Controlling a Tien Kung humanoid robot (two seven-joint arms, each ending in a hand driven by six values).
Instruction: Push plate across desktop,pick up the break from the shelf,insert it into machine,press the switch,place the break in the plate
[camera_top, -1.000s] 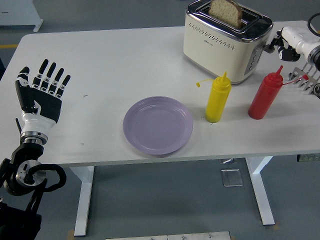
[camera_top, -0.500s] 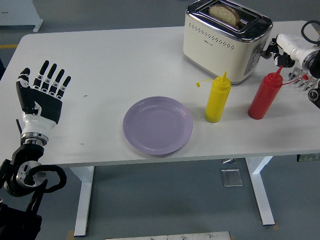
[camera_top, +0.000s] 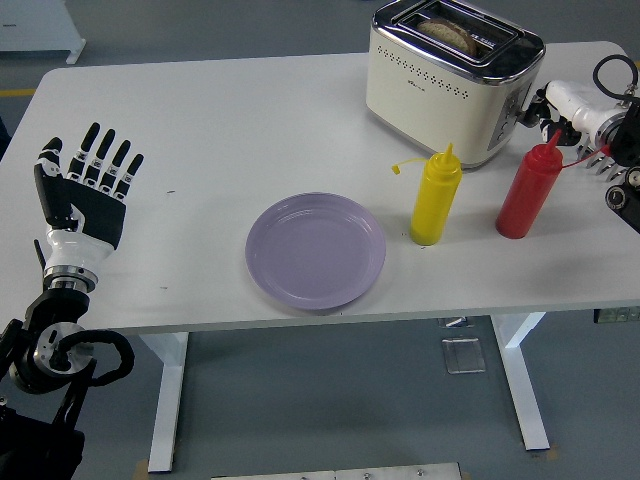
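The brown slice of bread (camera_top: 447, 27) sat low down in a slot of the cream & silver metal toaster (camera_top: 450, 75), at the far right of the white table (camera_top: 200, 130). The right hand (camera_top: 560, 105) was at the toaster's right end by the switch; can't tell if its fingers were apart. The red squeeze bottle (camera_top: 527, 190) and yellow squeeze bottle (camera_top: 435, 196) stood in front of the toaster. The round purple plate (camera_top: 316, 251) lay near the front edge, w/ nothing on it. The left hand (camera_top: 85, 190) was up at the left edge, fingers spread.

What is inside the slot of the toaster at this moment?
A slice of bread sits low in the near slot of the toaster; only its top crust shows. The rest is hidden by the toaster's walls. The far slot looks empty, but its bottom cannot be seen.
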